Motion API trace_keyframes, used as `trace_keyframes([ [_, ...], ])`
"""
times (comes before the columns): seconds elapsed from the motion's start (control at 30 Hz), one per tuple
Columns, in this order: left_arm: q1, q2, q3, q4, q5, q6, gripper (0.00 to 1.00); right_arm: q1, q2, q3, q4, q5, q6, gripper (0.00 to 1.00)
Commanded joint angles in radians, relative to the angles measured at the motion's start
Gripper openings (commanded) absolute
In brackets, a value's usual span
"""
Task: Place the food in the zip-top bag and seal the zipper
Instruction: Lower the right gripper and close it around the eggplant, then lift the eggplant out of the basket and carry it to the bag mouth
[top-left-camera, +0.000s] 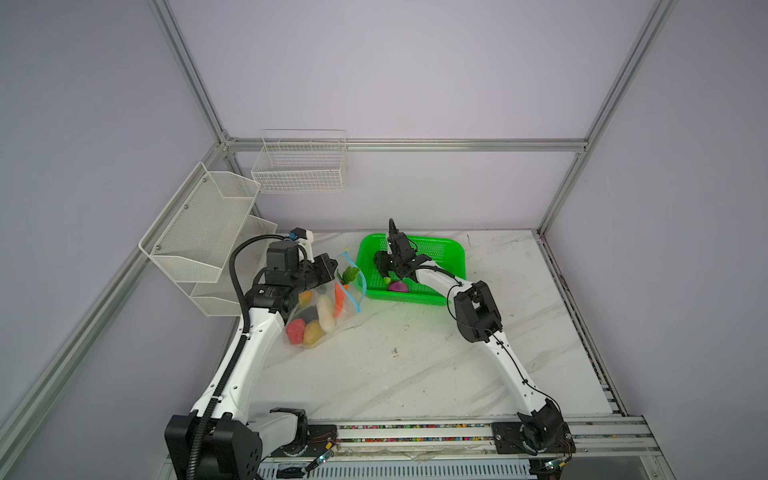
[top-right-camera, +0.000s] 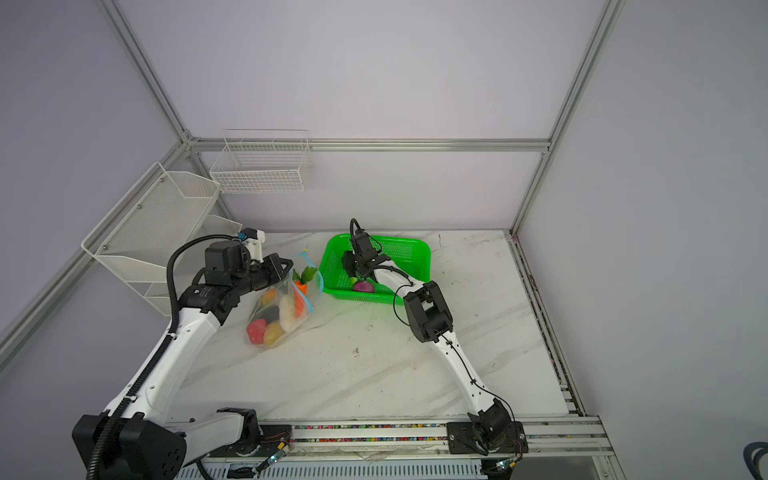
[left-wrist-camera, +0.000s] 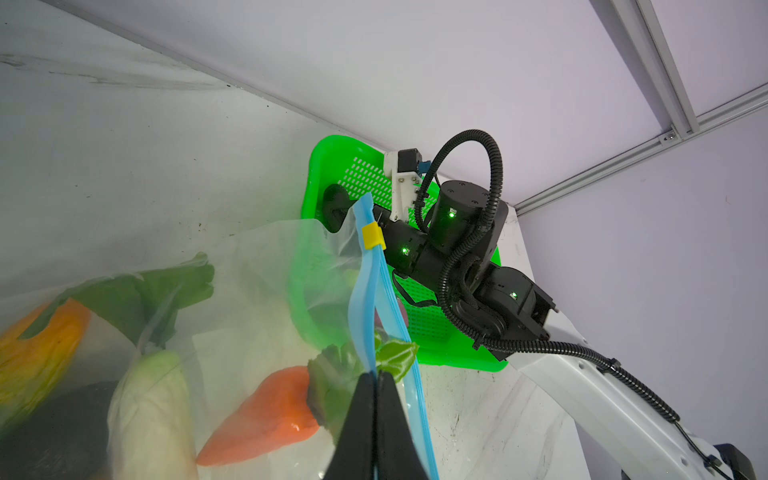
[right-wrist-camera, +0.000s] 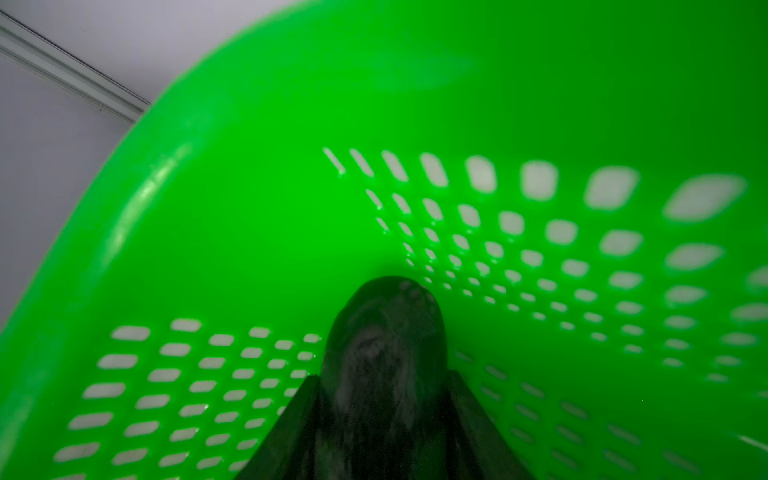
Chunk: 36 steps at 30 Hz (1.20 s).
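Observation:
The zip-top bag (top-left-camera: 320, 307) lies left of centre on the table, holding a red pepper (top-left-camera: 295, 331), yellow potato (top-left-camera: 312, 332), white radish (top-left-camera: 326, 313) and carrot (left-wrist-camera: 266, 415). My left gripper (left-wrist-camera: 376, 374) is shut on the bag's blue zipper (left-wrist-camera: 370, 291), lifting that edge; the yellow slider (left-wrist-camera: 372, 237) sits further along the strip. My right gripper (right-wrist-camera: 382, 376) is down inside the green basket (top-left-camera: 449, 257), its fingers closing around a dark rounded food piece (right-wrist-camera: 386, 324). A purple onion (top-left-camera: 399, 286) lies in the basket beside it.
White mesh shelves (top-left-camera: 208, 232) stand on the left wall and a wire basket (top-left-camera: 299, 166) hangs on the back wall. The green basket stands near the table's back edge. The marble tabletop (top-left-camera: 415, 365) stretches toward the front rail.

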Motion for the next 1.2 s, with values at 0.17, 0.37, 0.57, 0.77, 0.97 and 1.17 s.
trace_keyframes([
  [0.17, 0.001, -0.012, -0.012, 0.027, 0.005, 0.012, 0.00, -0.025, -0.158, -0.085, 0.112, -0.063, 0.025, 0.41],
  [0.37, 0.000, -0.019, -0.016, 0.028, -0.004, 0.010, 0.00, -0.033, -0.247, -0.216, 0.247, -0.101, 0.056, 0.41],
  [0.57, 0.000, -0.017, -0.014, 0.033, 0.006, 0.001, 0.00, -0.035, -0.385, -0.416, 0.461, -0.109, 0.149, 0.40],
  [0.77, 0.000, -0.025, -0.006, 0.035, 0.013, -0.008, 0.00, -0.025, -0.568, -0.640, 0.705, -0.075, 0.264, 0.36],
  [0.97, -0.001, -0.025, 0.004, 0.034, 0.009, -0.009, 0.00, 0.059, -0.684, -0.763, 0.815, -0.057, 0.308, 0.35],
  [1.17, 0.000, -0.024, 0.026, 0.039, 0.016, -0.015, 0.00, 0.130, -0.769, -0.863, 0.862, -0.023, 0.311, 0.35],
])
